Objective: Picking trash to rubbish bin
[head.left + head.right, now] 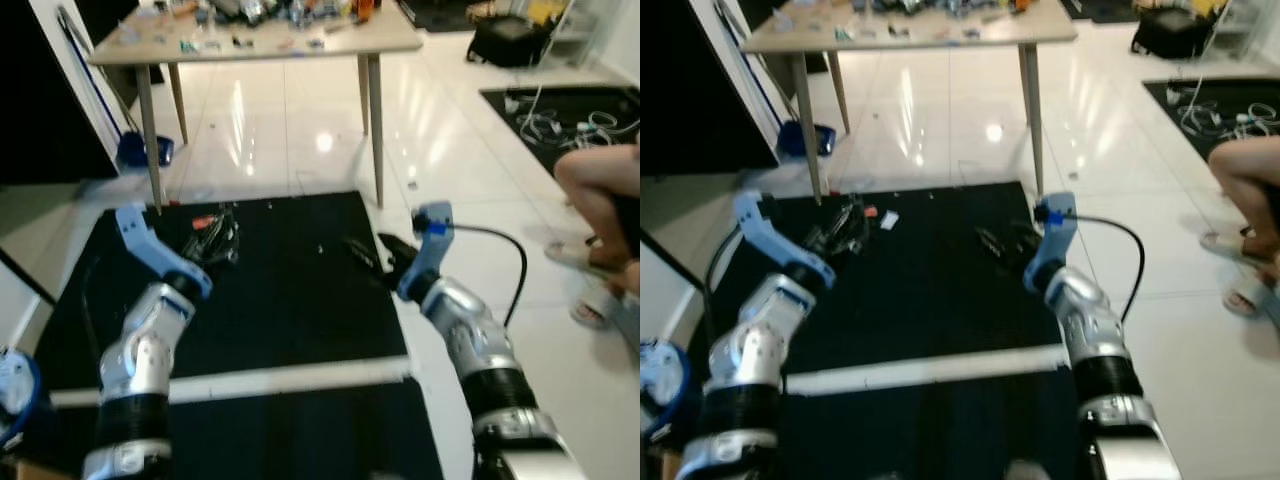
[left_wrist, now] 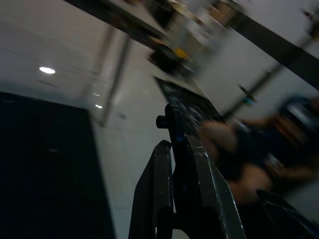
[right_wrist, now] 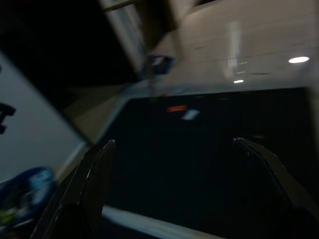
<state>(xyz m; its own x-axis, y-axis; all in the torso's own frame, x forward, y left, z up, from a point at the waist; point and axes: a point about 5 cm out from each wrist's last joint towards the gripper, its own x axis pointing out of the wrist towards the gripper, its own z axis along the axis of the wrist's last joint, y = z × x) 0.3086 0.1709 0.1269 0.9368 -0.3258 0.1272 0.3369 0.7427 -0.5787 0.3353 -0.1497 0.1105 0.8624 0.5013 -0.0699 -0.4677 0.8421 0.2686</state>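
Your right pincer (image 1: pixel 1005 243) hangs low over the black mat (image 1: pixel 930 290) with its two fingers spread wide; the right wrist view shows bare mat between them, so it grips nothing and touches nothing. Your left pincer (image 1: pixel 840 232) reaches out over the far left part of the mat, and in the left wrist view its fingers are closed on a thin black object that sticks out past their tips.

The trash sits on the mat's far left area, just beyond the left pincer: a small white scrap (image 1: pixel 889 221) and an orange-red scrap (image 1: pixel 870 211) lying side by side, near the table leg (image 1: pixel 808 130). Both look like thin bits of paper or wrapper, so expect them to be very light, limp and flat against the mat. You will likely need to pinch at an edge or corner, coming down steeply so a fingertip can slide under it; a flat squeeze from above may just push the scrap along. They will not break, but they may flutter loose in the carry.

A blue-rimmed container (image 1: pixel 662 385), perhaps the rubbish bin, stands at your left side, off the mat. A seated person's legs (image 1: pixel 1250 190) are well off to your right.
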